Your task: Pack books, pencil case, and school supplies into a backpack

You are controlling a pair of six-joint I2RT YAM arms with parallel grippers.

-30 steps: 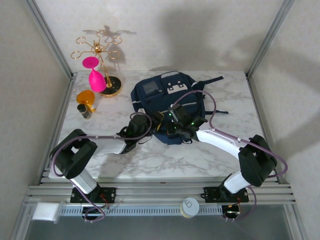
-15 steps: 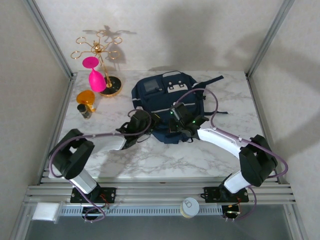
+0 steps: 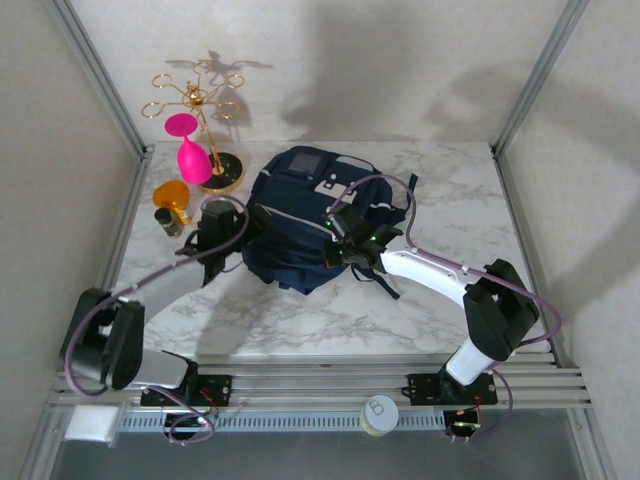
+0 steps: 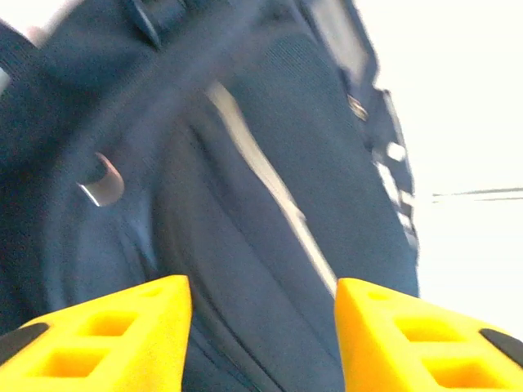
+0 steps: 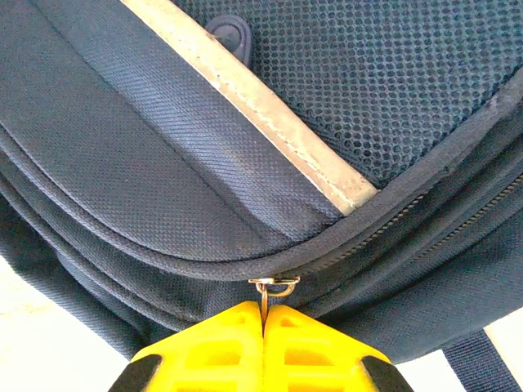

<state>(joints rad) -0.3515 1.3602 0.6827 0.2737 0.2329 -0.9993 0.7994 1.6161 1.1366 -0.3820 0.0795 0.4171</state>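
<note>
Nearest us, the right gripper (image 5: 264, 314) is closed tight on the metal zip pull (image 5: 274, 286) of the backpack (image 5: 163, 163). Its yellow fingers meet with no gap, right at the seam where the zip track runs. We judge that this grip is there to run the zip along the pack's near edge.

To the left, the left gripper (image 4: 261, 286) is about half spread and faces the pack's side panel. Nothing is pinched between its fingers as far as we can see, and we cannot tell whether they touch the cloth. We judge it is placed to steady the pack against the pull from the right.

From above, the backpack (image 3: 300, 230) lies bulging in the middle of the table (image 3: 330, 320), with the left gripper (image 3: 228, 232) at its left flank and the right gripper (image 3: 345, 250) at its near right edge.

The top is white marble with grey veins. At far left stand a dark bottle (image 3: 172, 222), an orange object (image 3: 172, 193) and a gold stand (image 3: 200, 110) holding a pink glass (image 3: 192, 160), all well apart from the pack. Pale walls (image 3: 400, 60) and metal posts (image 3: 99, 78) enclose the space.
</note>
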